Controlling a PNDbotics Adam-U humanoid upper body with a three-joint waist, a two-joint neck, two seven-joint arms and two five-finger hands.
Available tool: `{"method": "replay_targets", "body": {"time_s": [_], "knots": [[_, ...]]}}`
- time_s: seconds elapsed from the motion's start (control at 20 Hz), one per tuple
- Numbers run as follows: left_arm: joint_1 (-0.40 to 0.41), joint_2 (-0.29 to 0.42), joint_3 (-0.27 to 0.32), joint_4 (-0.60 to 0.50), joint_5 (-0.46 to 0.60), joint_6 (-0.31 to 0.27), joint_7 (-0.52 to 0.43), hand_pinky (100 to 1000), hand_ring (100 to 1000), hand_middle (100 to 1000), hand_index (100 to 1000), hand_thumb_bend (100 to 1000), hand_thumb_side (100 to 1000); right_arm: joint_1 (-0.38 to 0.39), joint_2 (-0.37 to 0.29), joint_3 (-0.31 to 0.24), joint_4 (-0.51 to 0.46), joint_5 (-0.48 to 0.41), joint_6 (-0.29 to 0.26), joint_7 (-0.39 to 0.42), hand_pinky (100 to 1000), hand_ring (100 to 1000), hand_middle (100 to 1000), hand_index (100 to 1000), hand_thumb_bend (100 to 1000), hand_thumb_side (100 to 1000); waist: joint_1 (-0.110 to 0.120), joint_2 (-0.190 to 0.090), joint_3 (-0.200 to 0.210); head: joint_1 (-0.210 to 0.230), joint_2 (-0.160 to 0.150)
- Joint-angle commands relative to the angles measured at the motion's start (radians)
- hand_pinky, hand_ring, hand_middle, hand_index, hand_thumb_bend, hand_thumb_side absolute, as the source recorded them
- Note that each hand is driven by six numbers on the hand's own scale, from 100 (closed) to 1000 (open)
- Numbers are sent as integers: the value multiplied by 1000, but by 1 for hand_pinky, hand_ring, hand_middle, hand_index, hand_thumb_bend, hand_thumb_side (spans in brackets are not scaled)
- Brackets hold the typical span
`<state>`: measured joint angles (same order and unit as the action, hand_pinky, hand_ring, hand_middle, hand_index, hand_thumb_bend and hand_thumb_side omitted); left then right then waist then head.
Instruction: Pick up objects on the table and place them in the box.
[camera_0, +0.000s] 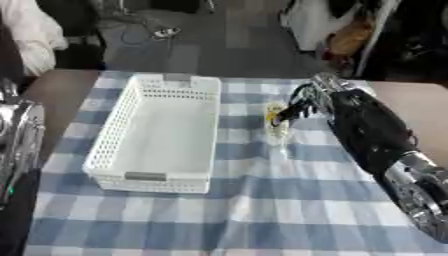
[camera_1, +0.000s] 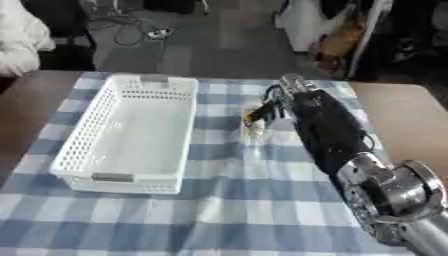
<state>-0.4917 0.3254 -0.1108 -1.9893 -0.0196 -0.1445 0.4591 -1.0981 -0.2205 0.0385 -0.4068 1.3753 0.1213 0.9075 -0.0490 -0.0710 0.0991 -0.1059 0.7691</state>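
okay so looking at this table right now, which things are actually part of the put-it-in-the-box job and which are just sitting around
Part of the job:
- white basket, nothing in it
- small clear and yellow object on the cloth, beside the basket
- right hand, fingers open at that object

Just there:
- blue checked tablecloth
- wooden table
- cables on the floor behind the table

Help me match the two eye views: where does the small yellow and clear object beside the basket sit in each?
Left eye view: the small yellow and clear object is right of centre, just right of the white basket, at the right hand.
Right eye view: object just above centre.
Shared landmark: the basket's right rim.
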Motion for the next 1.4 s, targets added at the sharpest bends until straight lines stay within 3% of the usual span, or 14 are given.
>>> {"method": "replay_targets", "body": {"time_s": [0.05,0.35,0.9,1.05,1.15,1.25,1.4], "knots": [[-27,-4,-3,-11,7,-1,-7,685,604,822,786,182,1000,-9,-32,-15,2,-11,43,0,909,894,884,905,327,1000,1,-4,4,-14,1],[-34,-7,-2,-11,8,-2,-7,684,603,822,786,181,1000,-9,-28,-32,23,-21,94,0,897,888,874,892,344,1000,1,7,10,-15,1],[-27,-3,-3,-11,9,1,-8,684,603,822,786,182,1000,-51,-36,-8,18,-39,45,0,902,876,861,874,300,1000,2,0,6,-5,1],[-30,-5,-3,-11,10,1,-8,683,603,822,786,182,1000,-41,-23,-4,10,-24,43,0,910,880,865,875,340,1000,2,3,9,-2,1],[-32,-6,-3,-11,10,0,-8,683,603,822,786,182,1000,-33,-15,2,0,-2,41,0,914,875,813,860,338,1000,2,5,12,5,1],[-34,-7,-2,-11,10,-1,-8,683,603,822,786,182,1000,-25,-8,6,-11,27,39,0,917,859,692,838,352,1000,1,6,14,10,1],[-36,-9,-3,-11,11,-1,-8,684,604,822,786,183,1000,-16,0,6,-20,62,31,0,923,864,704,847,389,1000,1,7,16,14,1]]}}
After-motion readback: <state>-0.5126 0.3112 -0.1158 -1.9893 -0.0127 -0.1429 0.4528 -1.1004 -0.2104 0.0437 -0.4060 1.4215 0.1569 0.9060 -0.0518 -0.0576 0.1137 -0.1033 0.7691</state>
